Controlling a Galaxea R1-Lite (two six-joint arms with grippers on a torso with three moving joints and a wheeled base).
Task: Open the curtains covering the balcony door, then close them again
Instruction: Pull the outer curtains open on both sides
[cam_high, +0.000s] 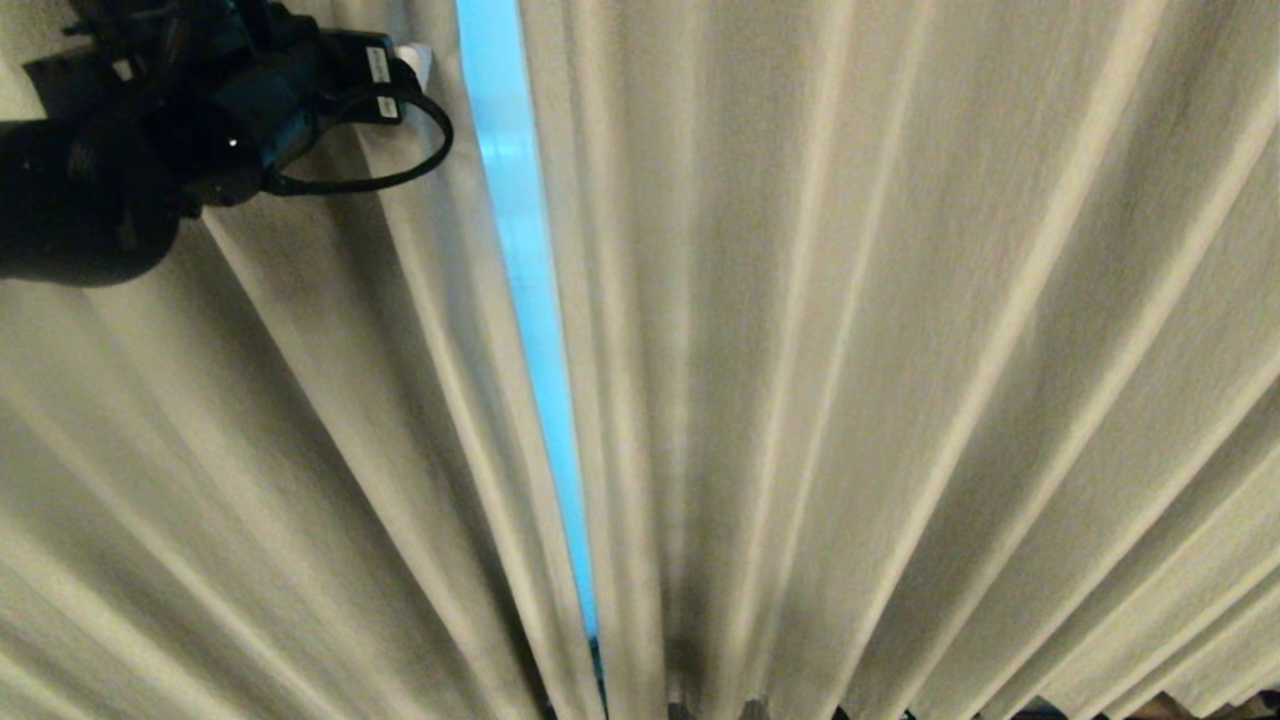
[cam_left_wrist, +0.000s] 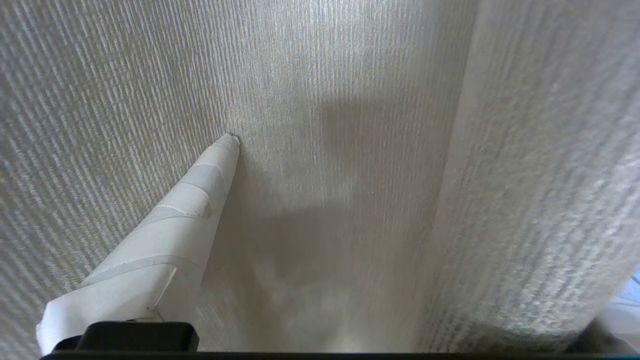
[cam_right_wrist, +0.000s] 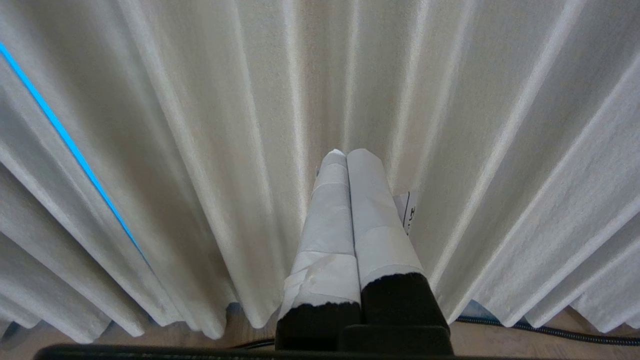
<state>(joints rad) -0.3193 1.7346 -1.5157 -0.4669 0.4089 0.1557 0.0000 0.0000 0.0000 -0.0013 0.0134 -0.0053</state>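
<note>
I am reaching my left gripper (cam_high: 420, 62), fingers spread, into the curtains (cam_high: 850, 350) at upper left beside the narrow gap (cam_high: 530, 300); opening is barely starting. Right gripper (cam_right_wrist: 347, 160) is idling, fingers pressed together.

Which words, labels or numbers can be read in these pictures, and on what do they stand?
None can be read.
White stickers on the left gripper, beside the curtains: print too small to read.
White tag beside the right gripper: dark marks, mostly hidden, unreadable.
</note>
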